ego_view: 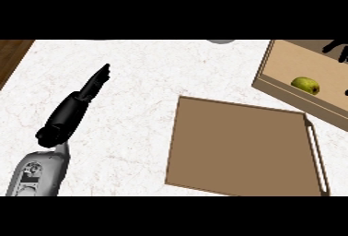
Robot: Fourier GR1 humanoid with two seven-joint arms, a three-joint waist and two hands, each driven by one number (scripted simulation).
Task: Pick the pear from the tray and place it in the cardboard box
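while the pear point(306, 85) lies in the cardboard box point(282, 60), the straight-fingered left hand point(71, 110) rests well apart.

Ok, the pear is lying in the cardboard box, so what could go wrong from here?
1. The right robot hand shows over the cardboard box at the view's edge. When it pulls back, it might catch a wall and shift the box.
2. The pear lies close to the box's near wall. It is round, so it may roll if the box is bumped.
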